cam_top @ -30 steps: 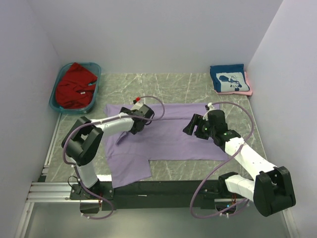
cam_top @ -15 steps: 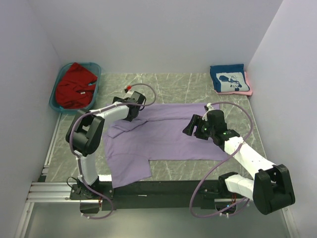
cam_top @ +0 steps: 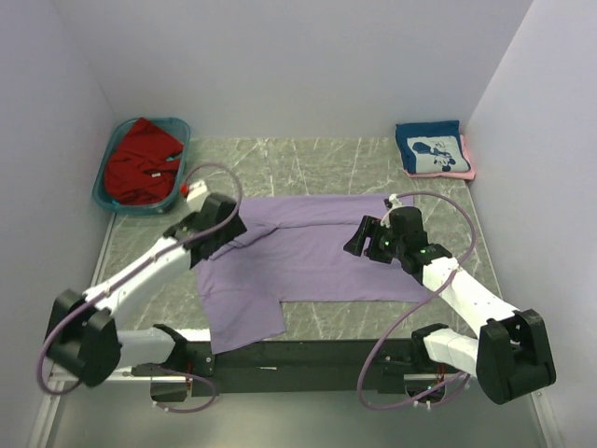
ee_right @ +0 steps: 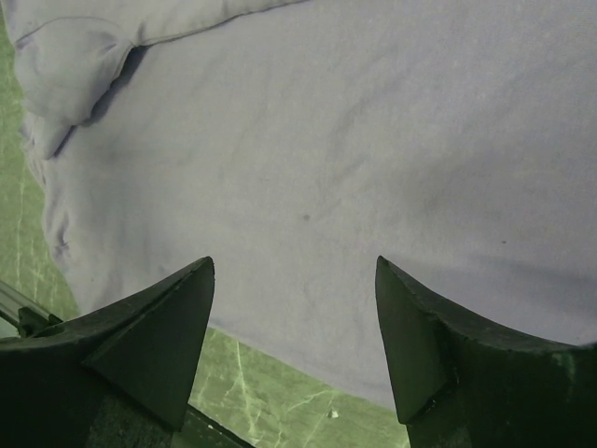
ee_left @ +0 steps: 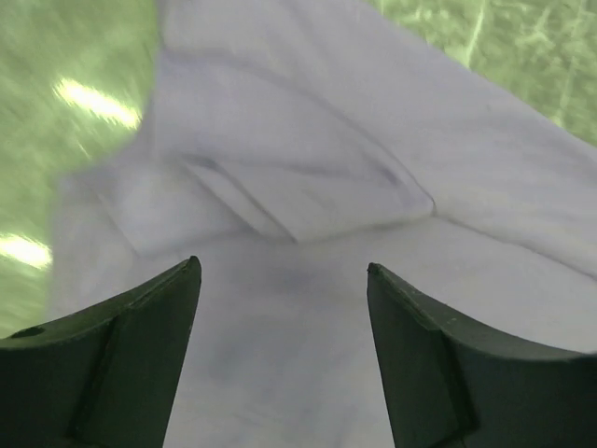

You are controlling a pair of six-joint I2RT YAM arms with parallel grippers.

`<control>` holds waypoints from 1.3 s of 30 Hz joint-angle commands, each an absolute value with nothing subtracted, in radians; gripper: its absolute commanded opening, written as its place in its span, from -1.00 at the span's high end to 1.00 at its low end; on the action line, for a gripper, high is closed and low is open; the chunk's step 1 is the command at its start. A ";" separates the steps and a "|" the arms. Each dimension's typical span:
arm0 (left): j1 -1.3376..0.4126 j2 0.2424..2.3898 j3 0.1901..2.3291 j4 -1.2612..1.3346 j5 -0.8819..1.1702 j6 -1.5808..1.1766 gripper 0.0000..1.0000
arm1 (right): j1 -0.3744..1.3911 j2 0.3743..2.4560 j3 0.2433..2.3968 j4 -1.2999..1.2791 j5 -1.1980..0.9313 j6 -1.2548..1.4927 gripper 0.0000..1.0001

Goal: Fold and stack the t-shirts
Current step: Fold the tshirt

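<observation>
A lavender-purple t-shirt lies spread across the middle of the table, its near-left part hanging over the front edge. My left gripper hovers open over its left end, where a sleeve is folded back onto the body; nothing is between the jaws. My right gripper is open above the shirt's right half, empty. A red t-shirt lies crumpled in the teal tub. A folded navy t-shirt with a white graphic rests on a pink one at the back right.
The teal tub stands at the back left corner. Grey walls close the table on three sides. Green marble tabletop shows behind the purple shirt and near the front edge. A metal rail runs along the front.
My left arm has swung left and back toward its base, its gripper rising over the shirt's left end. The left sleeve now lies folded in. The right arm has not moved.
</observation>
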State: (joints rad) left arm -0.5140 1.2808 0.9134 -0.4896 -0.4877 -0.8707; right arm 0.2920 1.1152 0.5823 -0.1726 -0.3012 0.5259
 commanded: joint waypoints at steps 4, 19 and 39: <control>-0.506 1.164 0.618 -0.098 -0.288 -1.199 -0.51 | 0.296 1.083 0.591 -0.155 -0.310 0.512 -0.51; -0.471 1.292 0.514 0.160 -0.357 -1.207 -0.43 | 0.296 1.089 0.591 -0.147 -0.324 0.512 -0.50; -0.454 1.428 0.586 0.213 -0.288 -1.198 -0.35 | 0.296 1.124 0.597 -0.137 -0.339 0.509 -0.50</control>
State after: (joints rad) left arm -0.4576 1.4250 0.5392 0.1684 -0.3176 -1.1980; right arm 0.2920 1.1175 0.5823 -0.1715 -0.3340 0.5259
